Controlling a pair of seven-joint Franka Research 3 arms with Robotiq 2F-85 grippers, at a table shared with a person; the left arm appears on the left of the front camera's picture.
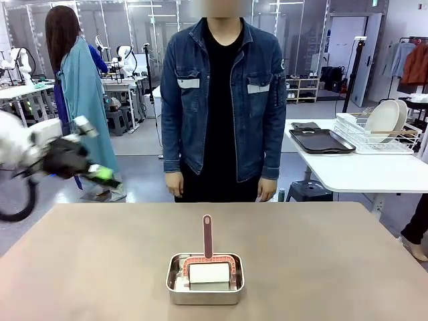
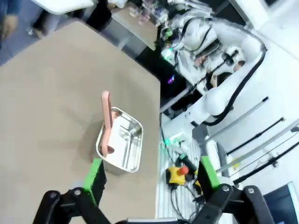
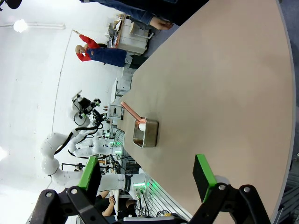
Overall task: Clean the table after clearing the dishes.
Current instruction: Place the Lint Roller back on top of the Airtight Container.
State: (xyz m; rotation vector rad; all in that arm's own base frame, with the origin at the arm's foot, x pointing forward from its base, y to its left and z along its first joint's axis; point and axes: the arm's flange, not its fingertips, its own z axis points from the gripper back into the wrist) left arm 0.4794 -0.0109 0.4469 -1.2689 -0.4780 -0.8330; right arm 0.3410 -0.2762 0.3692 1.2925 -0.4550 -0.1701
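1. The table is bare tan all over except for a small steel pan close to the near edge, about midway along it; a roller with a pink handle lies in the pan, handle pointing at the far edge.
2. Left gripper hangs in the air over the table's left side; jaws wide, holding nothing.
3. Right gripper sits over the right end, green pads spread wide, nothing between them.
4. A person stands at the far edge, hands down.
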